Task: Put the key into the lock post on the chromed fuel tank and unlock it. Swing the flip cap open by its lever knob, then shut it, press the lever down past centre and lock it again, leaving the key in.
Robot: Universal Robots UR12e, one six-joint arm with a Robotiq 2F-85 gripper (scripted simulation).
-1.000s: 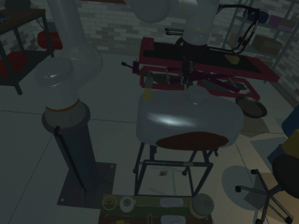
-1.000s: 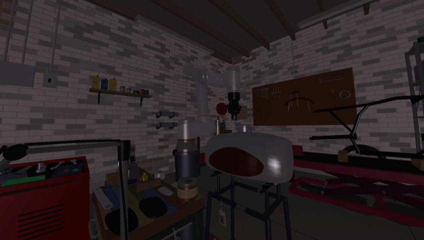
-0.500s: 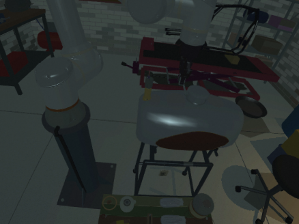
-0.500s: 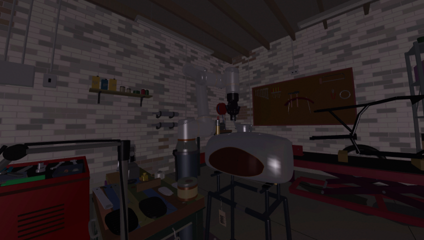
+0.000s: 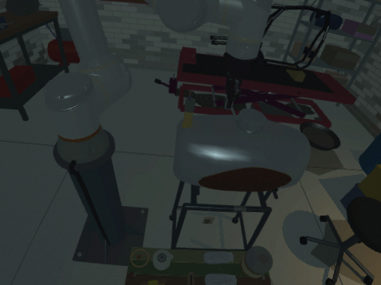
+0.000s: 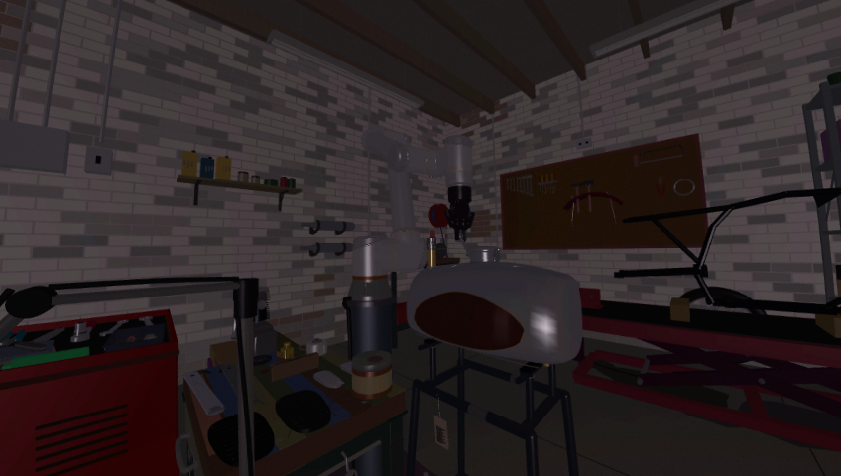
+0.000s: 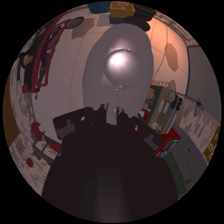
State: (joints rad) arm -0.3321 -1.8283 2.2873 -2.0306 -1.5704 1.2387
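The domed flip cap (image 5: 251, 120) (image 7: 120, 67) sits closed on top of the chromed fuel tank (image 5: 240, 151) (image 6: 494, 309), and its thin lever runs from the cap's edge back to a small knob (image 7: 114, 110). My gripper hovers near that lever knob, not yet holding it, just above the tank beside the cap. The brass lock post (image 5: 188, 116) (image 6: 432, 253) stands at the tank's other end with the key in its top. The fingertips are partly hidden by the gripper body in the wrist camera.
The tank rests on a black tubular stand (image 5: 219, 217) next to my pedestal (image 5: 93, 191). A red lift table (image 5: 265, 84) lies behind it, a cluttered workbench (image 6: 295, 395) and red tool cabinet (image 6: 88, 389) in front, and a rolling stool (image 5: 348, 234) to the side.
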